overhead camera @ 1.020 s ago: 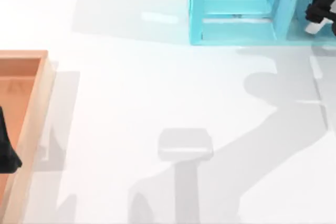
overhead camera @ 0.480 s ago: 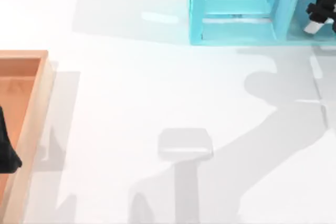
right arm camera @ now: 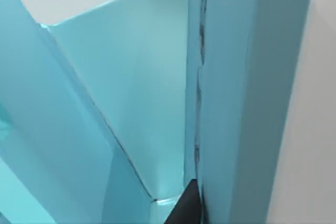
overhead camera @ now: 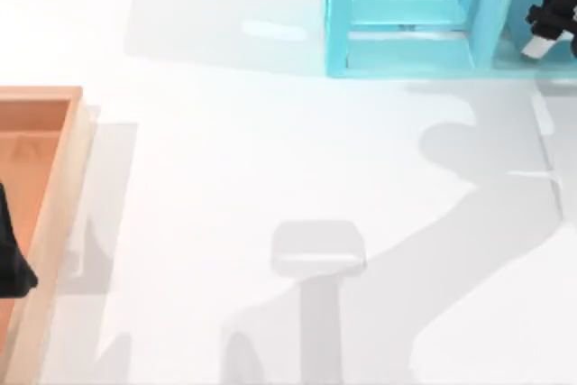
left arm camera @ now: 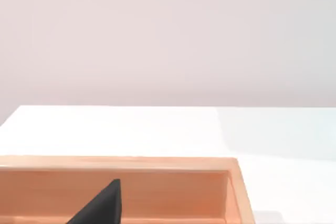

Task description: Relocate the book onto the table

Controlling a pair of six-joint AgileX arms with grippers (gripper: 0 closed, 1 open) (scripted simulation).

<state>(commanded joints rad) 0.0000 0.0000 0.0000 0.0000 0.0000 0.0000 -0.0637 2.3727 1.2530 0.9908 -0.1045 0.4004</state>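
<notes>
The scene is brightly and evenly lit. The glossy white worktop (overhead camera: 225,132) is nearly washed out at its far left. Soft grey shadows of the arms lie across its near and right parts, with blurred edges, and a paler shadow falls just right of the wooden tray (overhead camera: 54,223). A faint bright streak of glare sits on the worktop left of the light cyan shelf unit (overhead camera: 406,15). In the right wrist view the shelf panels show smooth shading, darker toward their inner corners.
</notes>
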